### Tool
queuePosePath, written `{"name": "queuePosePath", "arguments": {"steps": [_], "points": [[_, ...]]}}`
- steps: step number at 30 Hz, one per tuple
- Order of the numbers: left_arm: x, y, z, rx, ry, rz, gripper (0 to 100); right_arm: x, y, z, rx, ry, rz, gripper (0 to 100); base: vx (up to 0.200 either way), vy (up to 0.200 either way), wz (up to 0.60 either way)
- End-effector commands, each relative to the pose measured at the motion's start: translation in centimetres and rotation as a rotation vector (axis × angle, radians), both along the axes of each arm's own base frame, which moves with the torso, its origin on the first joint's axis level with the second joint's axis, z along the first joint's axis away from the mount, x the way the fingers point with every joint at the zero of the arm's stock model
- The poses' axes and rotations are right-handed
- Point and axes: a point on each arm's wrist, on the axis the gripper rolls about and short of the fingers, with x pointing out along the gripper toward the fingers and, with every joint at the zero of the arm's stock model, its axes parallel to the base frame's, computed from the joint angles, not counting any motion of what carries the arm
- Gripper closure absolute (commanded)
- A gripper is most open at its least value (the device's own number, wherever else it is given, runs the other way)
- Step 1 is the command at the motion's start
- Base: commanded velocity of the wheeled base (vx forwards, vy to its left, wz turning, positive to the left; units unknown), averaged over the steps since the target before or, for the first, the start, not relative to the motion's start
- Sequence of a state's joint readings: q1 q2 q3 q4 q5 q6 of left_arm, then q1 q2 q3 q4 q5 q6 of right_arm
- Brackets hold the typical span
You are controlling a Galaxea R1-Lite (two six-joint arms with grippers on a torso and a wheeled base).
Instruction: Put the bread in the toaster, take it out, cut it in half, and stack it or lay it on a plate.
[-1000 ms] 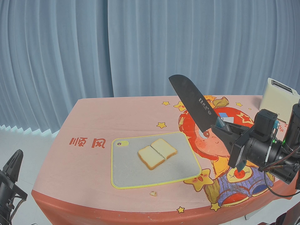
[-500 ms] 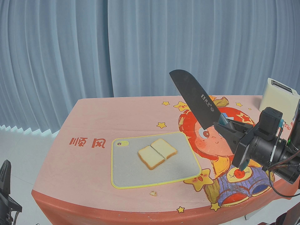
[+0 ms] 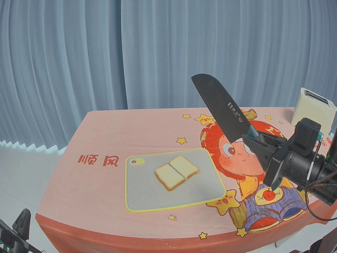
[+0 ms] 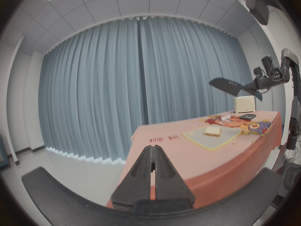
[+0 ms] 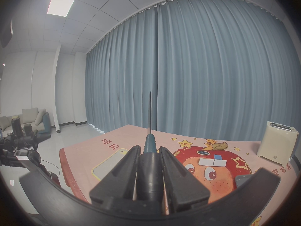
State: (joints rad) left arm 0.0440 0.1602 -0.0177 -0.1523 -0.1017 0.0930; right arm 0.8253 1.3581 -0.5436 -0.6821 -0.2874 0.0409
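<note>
right end effector (image 3: 253, 141): clamped on the handle of the knife (image 3: 219, 106), blade raised and tilted up toward the far left, well above the bench (image 3: 105, 134).
left end effector (image 4: 153, 160): fingers pressed together, carrying nothing, parked low off the bench's near-left corner.
bread (image 3: 176, 172): two halves side by side, touching along the cut line, on the cutting board (image 3: 147, 190); sits below and left of the right end effector, well apart from the blade.
toaster (image 3: 312, 111): just behind and to the right of the right end effector, at the bench's far edge.
crumb (image 3: 172, 217): on the bench just in front of the board.
change: over the last second the knife has gone a bit higher and drifted right, away from the bread; the left end effector has dropped lower.
meaning: cut looks done, knife is being retired.
left to do: park the knife, then stack or plate the halves.
risk: long exposed blade swinging close to the toaster.
</note>
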Motion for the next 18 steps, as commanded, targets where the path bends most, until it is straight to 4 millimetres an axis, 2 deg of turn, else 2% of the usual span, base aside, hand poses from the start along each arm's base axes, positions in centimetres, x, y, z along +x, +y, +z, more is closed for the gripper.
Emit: {"name": "queuePosePath", "arguments": {"steps": [1, 18], "points": [[-1.28, 0.20, -2.28, -0.072, 0.008, 0.048, 100, -0.10, -0.06, -0.04, 0.000, 0.001, 0.002, 100, 0.000, 0.000, 0.00], [-1.28, 0.20, -2.33, -0.080, 0.012, 0.047, 100, -0.21, 0.07, 0.01, 0.001, 0.000, -0.001, 100, 0.000, 0.000, 0.00]]}}
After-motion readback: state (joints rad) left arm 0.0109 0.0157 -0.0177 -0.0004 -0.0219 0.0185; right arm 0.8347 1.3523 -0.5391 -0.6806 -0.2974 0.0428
